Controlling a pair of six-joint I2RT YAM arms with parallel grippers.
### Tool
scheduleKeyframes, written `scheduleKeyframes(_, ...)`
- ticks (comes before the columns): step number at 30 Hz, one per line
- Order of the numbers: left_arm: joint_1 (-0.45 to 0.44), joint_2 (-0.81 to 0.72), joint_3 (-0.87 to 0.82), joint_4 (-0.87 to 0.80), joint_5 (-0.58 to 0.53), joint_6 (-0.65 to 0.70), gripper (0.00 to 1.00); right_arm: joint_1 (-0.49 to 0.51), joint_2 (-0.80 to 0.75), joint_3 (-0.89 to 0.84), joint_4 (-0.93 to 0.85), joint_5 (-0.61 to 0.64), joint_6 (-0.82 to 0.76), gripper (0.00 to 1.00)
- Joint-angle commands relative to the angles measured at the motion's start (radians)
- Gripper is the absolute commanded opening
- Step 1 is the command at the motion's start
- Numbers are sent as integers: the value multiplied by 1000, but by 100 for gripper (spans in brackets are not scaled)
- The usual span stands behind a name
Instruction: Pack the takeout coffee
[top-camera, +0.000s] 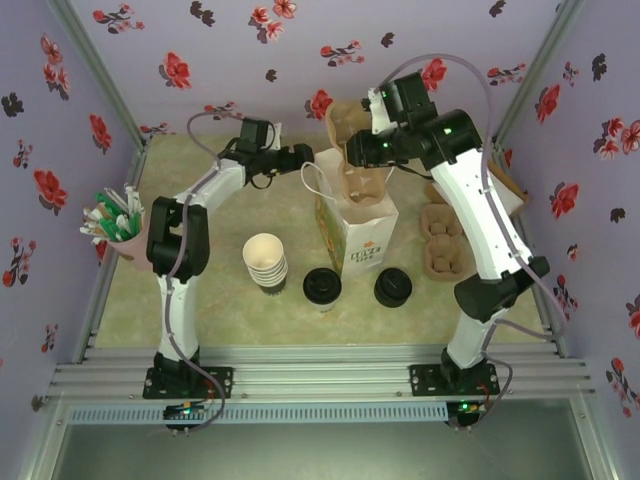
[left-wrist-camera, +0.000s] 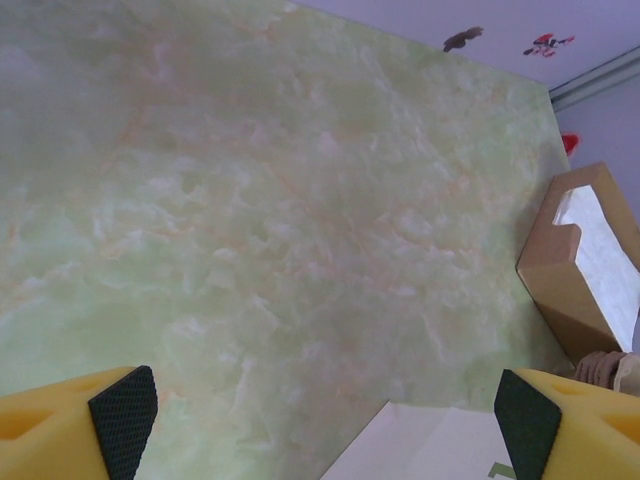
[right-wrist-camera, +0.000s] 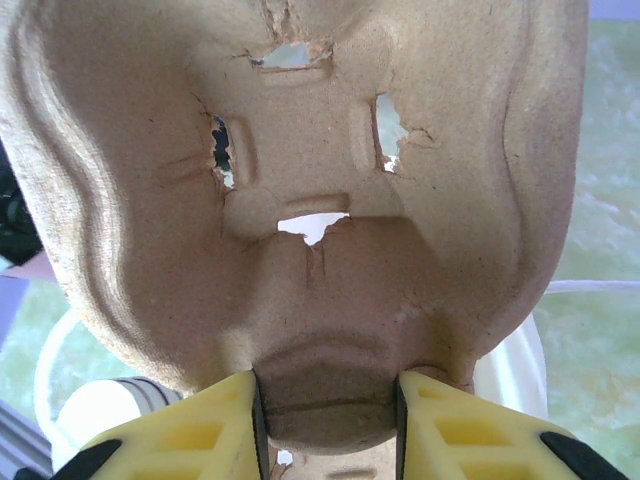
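Green marbled tabletop (top-camera: 220, 210) between floral purple walls; the white paper bag (top-camera: 365, 250) stands open at its centre and serves as the reference for all positions.

Top external view: directly above the bag mouth, the right gripper (top-camera: 372, 152) carries a pulp cup carrier (top-camera: 362, 183), whose lower end enters the bag; the left gripper (top-camera: 303, 158) sits just beside the bag's rear left rim. The takeout coffee (top-camera: 322, 286) stands on the table just in front of the bag's left corner, untouched; it is judged upright, long axis vertical, black lid pointing up. A similar black-topped item (top-camera: 393, 288) stands in front of the bag's right corner; from above the two are hard to tell apart.

Left wrist view: the pads (left-wrist-camera: 125, 405) are spread wide with nothing between them; a white corner of the bag lies just below them.

Right wrist view: the fingers (right-wrist-camera: 200, 435) are clamped on the carrier's narrow middle.

Step in hand, as judged: loading the carrier; the coffee is not yet packed. The next move calls for seating the carrier flat on the bag floor, releasing it, then gripping the cup wall below the lid with the axis kept vertical.
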Motion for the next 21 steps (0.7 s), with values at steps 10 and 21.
scheduleKeyframes(10, -14, 19, 14, 35, 32, 29, 91, 56, 28, -25, -124, 108, 3, 34)
scheduleKeyframes(21, -31, 29, -10, 60, 46, 26, 91, 58, 87, 1, -160, 136, 16, 34)
